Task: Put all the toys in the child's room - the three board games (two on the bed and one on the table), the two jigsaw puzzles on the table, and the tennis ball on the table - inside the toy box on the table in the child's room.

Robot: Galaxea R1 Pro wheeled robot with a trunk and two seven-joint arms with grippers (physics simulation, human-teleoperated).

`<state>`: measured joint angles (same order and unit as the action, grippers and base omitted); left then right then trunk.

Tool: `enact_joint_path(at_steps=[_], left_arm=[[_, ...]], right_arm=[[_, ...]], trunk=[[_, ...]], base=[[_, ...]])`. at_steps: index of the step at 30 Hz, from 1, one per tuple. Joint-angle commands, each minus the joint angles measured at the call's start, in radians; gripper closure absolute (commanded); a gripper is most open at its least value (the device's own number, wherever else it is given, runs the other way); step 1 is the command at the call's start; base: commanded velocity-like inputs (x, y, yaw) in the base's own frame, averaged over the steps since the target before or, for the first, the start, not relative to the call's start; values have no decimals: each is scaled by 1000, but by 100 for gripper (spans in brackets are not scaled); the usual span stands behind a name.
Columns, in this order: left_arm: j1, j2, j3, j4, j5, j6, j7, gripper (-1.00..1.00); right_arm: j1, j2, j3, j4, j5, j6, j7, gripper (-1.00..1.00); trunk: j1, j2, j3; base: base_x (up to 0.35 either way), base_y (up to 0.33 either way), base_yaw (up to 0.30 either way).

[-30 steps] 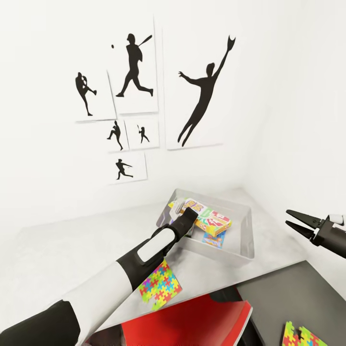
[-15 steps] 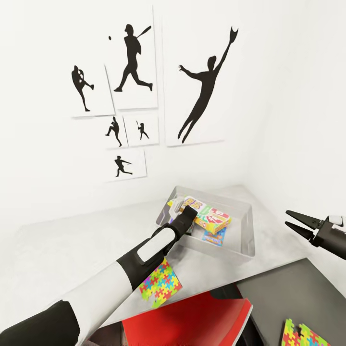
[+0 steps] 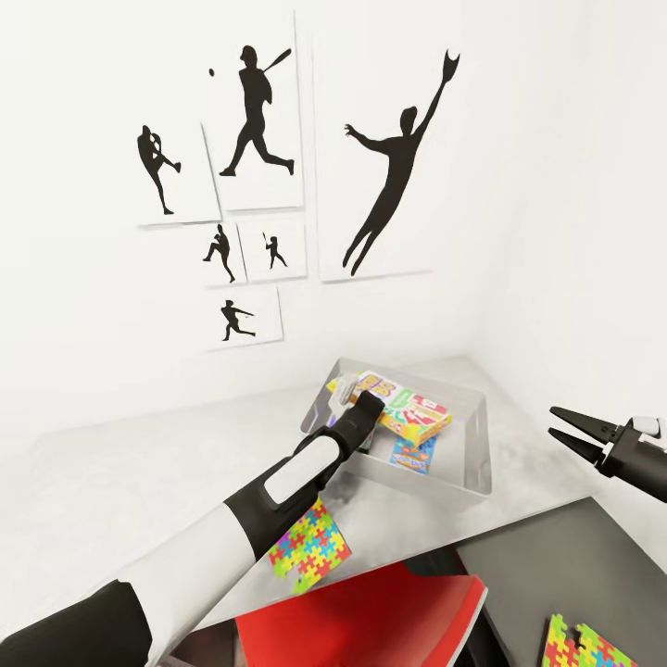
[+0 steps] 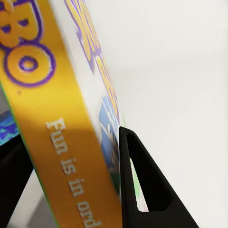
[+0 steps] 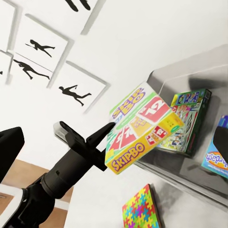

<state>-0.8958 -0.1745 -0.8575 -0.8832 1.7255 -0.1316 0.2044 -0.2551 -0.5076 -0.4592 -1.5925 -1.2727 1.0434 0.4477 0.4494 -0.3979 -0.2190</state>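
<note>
1. Head view: the left gripper clamps a card game box over the toy box on the table; the right gripper stands apart, empty. Two jigsaw puzzles lie outside the toy box.
2. Left wrist view: the box edge reads "Fun is in ord".
3. Right wrist view: the box reads "SKIP-BO"; two more games lie inside the toy box.

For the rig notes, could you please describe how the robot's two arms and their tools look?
The left arm is white with black joints; its left tool is black with hollow triangular fingers. The right tool has slim black pointed fingers on a black-and-white wrist.
</note>
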Motion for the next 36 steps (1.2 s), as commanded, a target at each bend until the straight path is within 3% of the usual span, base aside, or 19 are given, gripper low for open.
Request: enact_joint_path(at_steps=[1,36], left_arm=[[-2,0,-3,-1,8,-8,3,100],[-2,0,-1,-36,5,-8,4,100]], right_arm=[[-1,0,-1,0,9,4,9,-100],[-6,0,-1,0,9,4,11,-100]], trunk=[[1,-2,-2],[1,-2,-8]], base=[[0,0,0],[0,0,0]])
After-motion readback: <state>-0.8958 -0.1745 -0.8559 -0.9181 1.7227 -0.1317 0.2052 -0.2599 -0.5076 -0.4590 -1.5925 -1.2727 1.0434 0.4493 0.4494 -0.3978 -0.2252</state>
